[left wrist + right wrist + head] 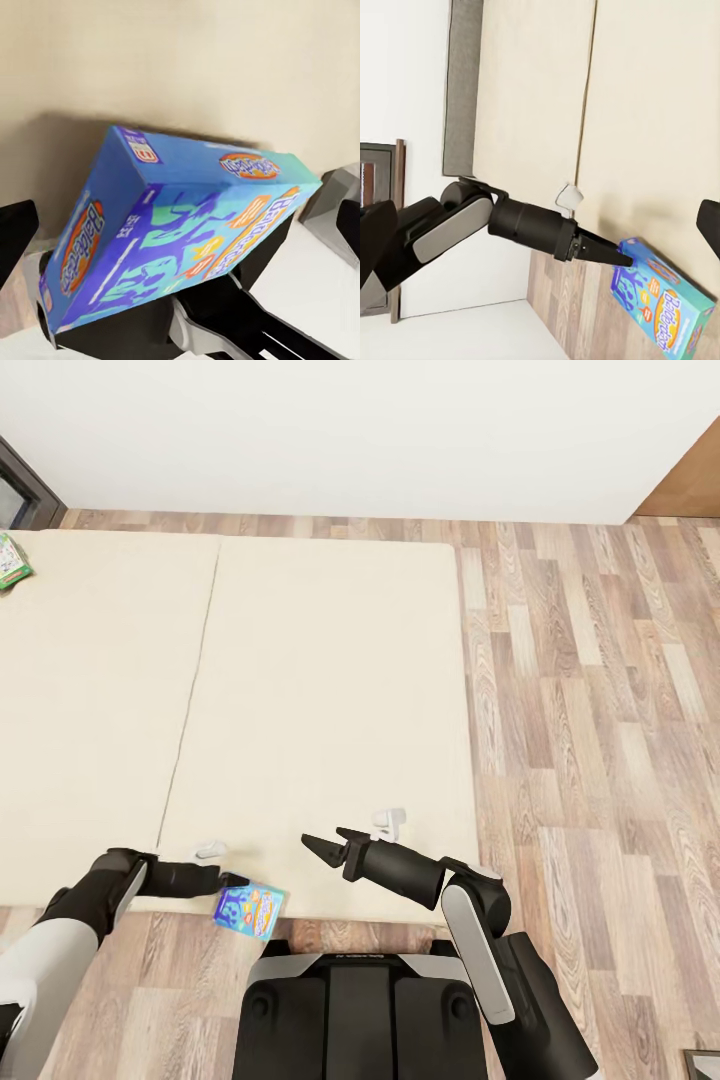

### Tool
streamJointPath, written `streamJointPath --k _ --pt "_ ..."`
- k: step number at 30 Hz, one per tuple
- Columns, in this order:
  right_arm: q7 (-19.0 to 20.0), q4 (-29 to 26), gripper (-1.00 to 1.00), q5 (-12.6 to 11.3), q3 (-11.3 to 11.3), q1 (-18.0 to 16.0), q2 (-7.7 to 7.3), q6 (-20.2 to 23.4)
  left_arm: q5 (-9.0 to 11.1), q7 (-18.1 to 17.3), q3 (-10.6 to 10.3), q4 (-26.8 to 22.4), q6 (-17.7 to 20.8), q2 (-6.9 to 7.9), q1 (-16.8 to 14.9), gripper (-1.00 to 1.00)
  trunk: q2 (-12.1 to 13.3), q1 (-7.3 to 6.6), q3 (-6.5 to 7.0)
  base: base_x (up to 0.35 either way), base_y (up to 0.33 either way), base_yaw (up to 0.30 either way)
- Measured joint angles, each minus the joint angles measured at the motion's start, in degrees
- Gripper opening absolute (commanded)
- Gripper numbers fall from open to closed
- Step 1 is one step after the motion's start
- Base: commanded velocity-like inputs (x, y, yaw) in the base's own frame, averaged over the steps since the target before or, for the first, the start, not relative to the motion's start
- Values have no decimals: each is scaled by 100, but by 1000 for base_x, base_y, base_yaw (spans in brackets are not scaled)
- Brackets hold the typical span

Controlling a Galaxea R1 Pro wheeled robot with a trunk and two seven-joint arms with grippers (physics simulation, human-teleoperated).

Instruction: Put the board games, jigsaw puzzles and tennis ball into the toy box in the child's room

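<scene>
- The left arm reaches in low over the near edge of the bed (300, 690), forearm nearly level, and its left tool (236, 881) is open at one end of the blue board game (249, 910).
- That box rests on the bed's near edge, partly out over the wood-plank floor (590, 690) and just in front of the robot's dark base (350, 1010).
- In the left wrist view the blue board game (180, 240) lies slanted across the frame, its printed face and two narrow sides showing; the fingers are spread wide at the left and right edges of the view, not closed on it.
- The right arm bends at the elbow and points across the near edge of the bed toward the left; the right tool (328, 844) has its fingers spread, with nothing between them.
- In the right wrist view the left tool (611, 255) touches the corner of the blue board game (664, 304).
- A second board game (12, 563), green and white, lies at the bed's far left edge, cut off by the frame.
- Two small white objects (390, 820) on the bed near its near edge are too small to identify.
- The bed has a plain beige cover with a seam running front to back; a white wall (350, 430) stands behind it.
</scene>
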Motion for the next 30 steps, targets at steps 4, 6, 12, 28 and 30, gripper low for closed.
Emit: streamJointPath --k 4,6,12,28,30 --pt "0 0 100 0 0 0 0 0 -3 -13 257 -5 12 66 1 100 0 0 0 0 0 0" --pt "0 0 100 0 0 0 0 0 -7 -18 351 -7 18 135 1 100 0 0 0 0 0 0" --pt "0 0 100 0 0 0 0 0 -10 -39 408 -9 18 263 1 100 0 0 0 0 0 0" --pt "7 0 100 0 0 0 0 0 -72 -46 351 -16 10 299 7 100 0 0 0 0 0 0" --pt "12 0 100 0 0 0 0 0 -81 -42 336 -12 10 288 21 100 0 0 0 0 0 0"
